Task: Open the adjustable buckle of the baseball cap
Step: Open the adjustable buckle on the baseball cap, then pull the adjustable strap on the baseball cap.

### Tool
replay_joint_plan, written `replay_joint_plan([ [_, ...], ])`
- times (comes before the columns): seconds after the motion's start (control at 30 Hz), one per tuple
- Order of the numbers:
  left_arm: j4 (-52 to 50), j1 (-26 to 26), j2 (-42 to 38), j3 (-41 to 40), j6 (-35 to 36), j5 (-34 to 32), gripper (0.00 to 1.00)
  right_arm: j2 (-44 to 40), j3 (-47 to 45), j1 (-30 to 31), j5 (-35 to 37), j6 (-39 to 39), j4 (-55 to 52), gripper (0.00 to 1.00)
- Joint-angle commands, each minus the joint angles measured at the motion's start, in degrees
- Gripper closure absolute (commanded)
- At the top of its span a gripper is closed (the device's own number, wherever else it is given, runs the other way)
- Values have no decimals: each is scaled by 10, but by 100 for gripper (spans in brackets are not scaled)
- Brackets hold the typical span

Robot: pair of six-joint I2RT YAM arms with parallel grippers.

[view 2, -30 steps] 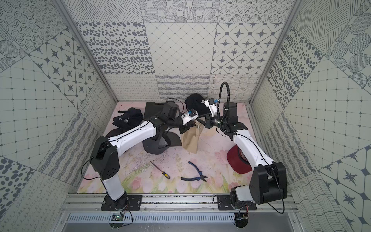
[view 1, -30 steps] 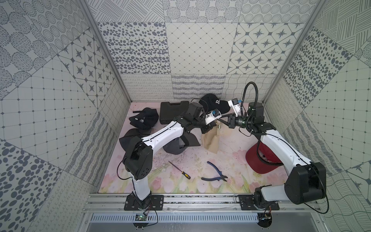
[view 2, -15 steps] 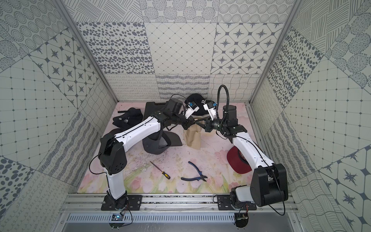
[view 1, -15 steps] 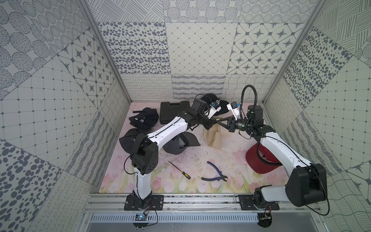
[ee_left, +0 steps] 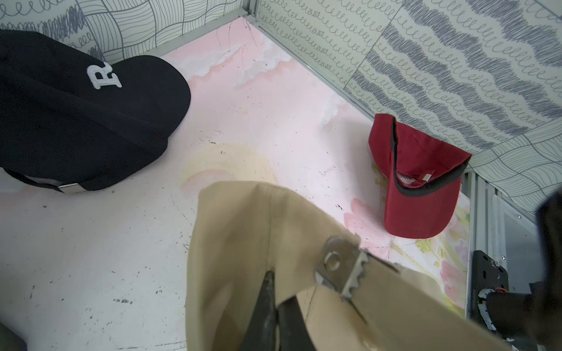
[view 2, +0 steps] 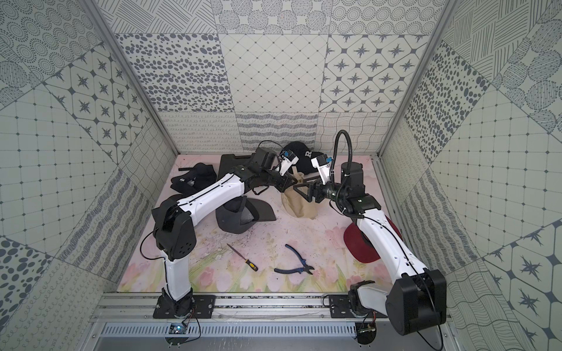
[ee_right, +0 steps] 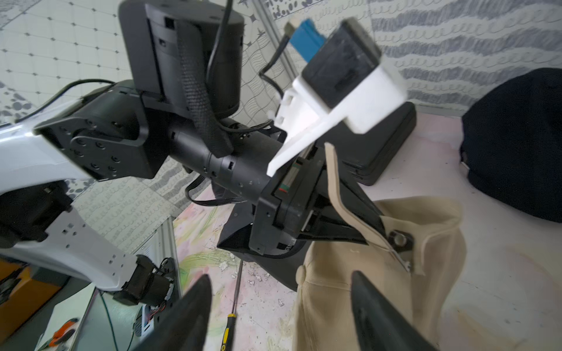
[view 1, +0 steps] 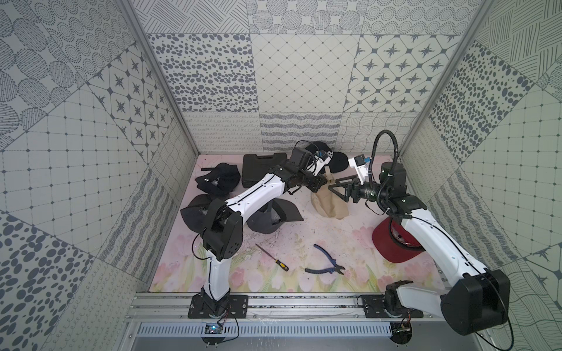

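Two jaws meet at tan cap [view 1: 330, 204], table's 12 o'clock side. Your left jaws pinch cap cloth beside buckle [ee_left: 340, 273]. Your right jaws wide apart, empty; buckle near their tips, strap [ee_right: 334, 182] sticking up.

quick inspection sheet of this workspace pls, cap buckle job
surface: pink floral mat, scuffed and specked
job's things: beige fabric baseball cap partly held up; toothed metal buckle on its strap
clutter: red cap, black cap with white R, dark grey cap, black plastic case, blue-handled pliers, yellow-handled screwdriver
grippers: left gripper shut on the beige cap beside the buckle; right gripper open, empty
cables: black ribbed hose arching over right arm; no snag seen
surroundings: patterned tile walls, aluminium rail in front
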Motion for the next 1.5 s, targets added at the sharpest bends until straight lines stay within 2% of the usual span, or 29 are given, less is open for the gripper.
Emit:
replay_joint_plan([
  [0.0, 1, 7, -11, 0, -4, -6, 100, -22, 12, -23, 137, 39, -26, 17],
  [0.1, 1, 11, -11, 1, -6, 6, 100, -16, 8, -30, 129, 36, -45, 17],
  [0.23, 8, 14, -11, 1, -6, 33, 100, -2, -10, -30, 71, 27, -31, 23],
  [0.4, 8, 14, -17, -1, 7, 62, 100, 29, -2, -30, 43, 5, -44, 41],
  [0.73, -2, 15, -28, -3, 36, 101, 100, 86, 16, -29, -5, 0, -38, 53],
  [0.97, -8, 15, -24, -1, 44, 104, 100, 98, 15, -30, -55, 13, -2, 67],
  [1.23, -9, 14, -24, 0, 49, 100, 100, 102, 17, -30, -75, 26, 24, 82],
  [1.33, -10, 14, -29, -2, 51, 88, 91, 98, 15, -29, -79, 32, 36, 89],
  [1.47, -11, 16, -34, -8, 63, 80, 69, 98, 16, -30, -85, 38, 46, 94],
])
